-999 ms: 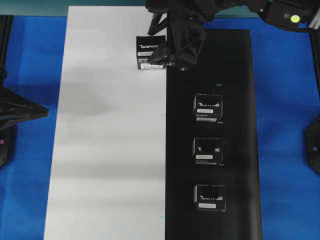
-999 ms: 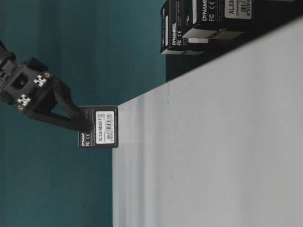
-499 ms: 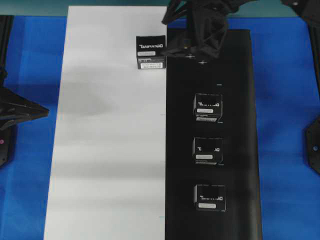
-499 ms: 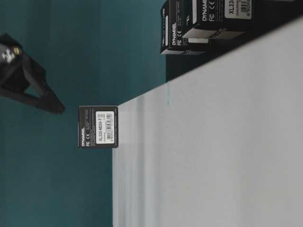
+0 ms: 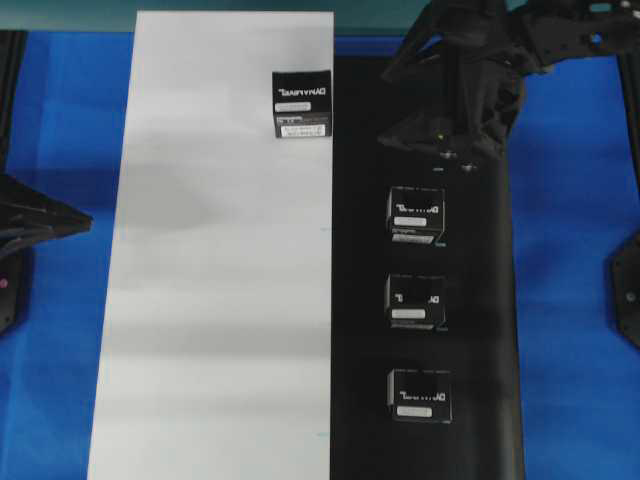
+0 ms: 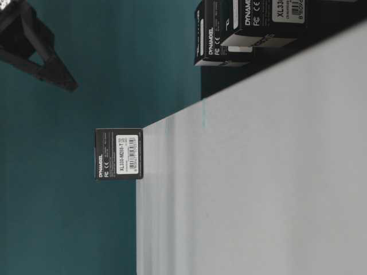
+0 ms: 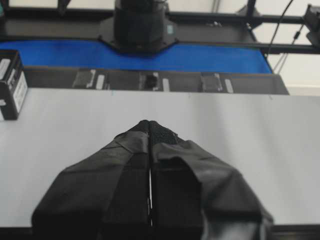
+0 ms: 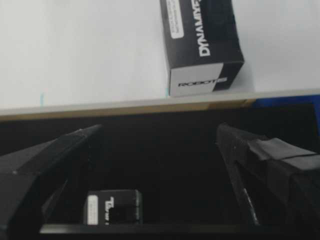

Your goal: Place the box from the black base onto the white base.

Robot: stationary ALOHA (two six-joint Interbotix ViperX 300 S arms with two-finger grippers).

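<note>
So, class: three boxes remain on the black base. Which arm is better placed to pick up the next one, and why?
The right. Its right gripper is open above the black base, close to the nearest box. The left gripper is shut beside the white base.

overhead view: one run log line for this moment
box: on white base | black base: three boxes | right pincer: open, empty | left pincer: shut

The right gripper (image 8: 155,175) was matte black all over, its two long fingers (image 8: 270,170) wrapped in wrinkled black tape. The left gripper (image 7: 150,131) wore the same black tape, creased along its wedge-shaped fingers (image 7: 125,165). Small pale screw heads dotted the right arm (image 5: 470,80).
</note>
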